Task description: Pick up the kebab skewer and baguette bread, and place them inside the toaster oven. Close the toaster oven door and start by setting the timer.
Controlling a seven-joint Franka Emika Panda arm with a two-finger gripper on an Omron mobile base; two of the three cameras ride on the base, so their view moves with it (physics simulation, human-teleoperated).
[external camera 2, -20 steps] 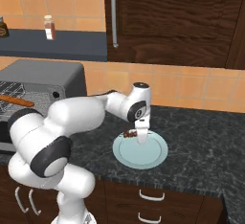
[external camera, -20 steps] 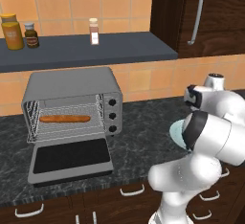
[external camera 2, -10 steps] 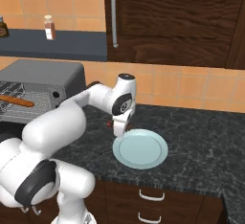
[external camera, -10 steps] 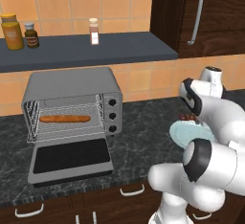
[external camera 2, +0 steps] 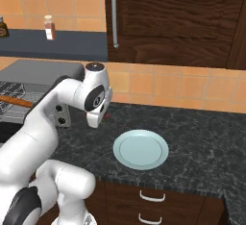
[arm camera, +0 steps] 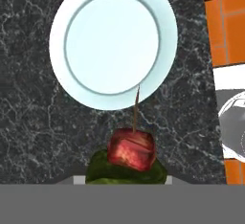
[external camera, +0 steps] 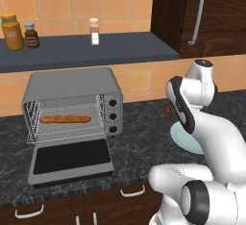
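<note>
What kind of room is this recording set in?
A rendered home kitchen, most likely: a toaster oven on a dark stone counter, wood cabinets, and spice jars along a shelf.

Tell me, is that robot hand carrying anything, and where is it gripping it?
Yes: the gripper holds the kebab skewer, gripped around its green pepper piece, stick tip pointing away.
</note>
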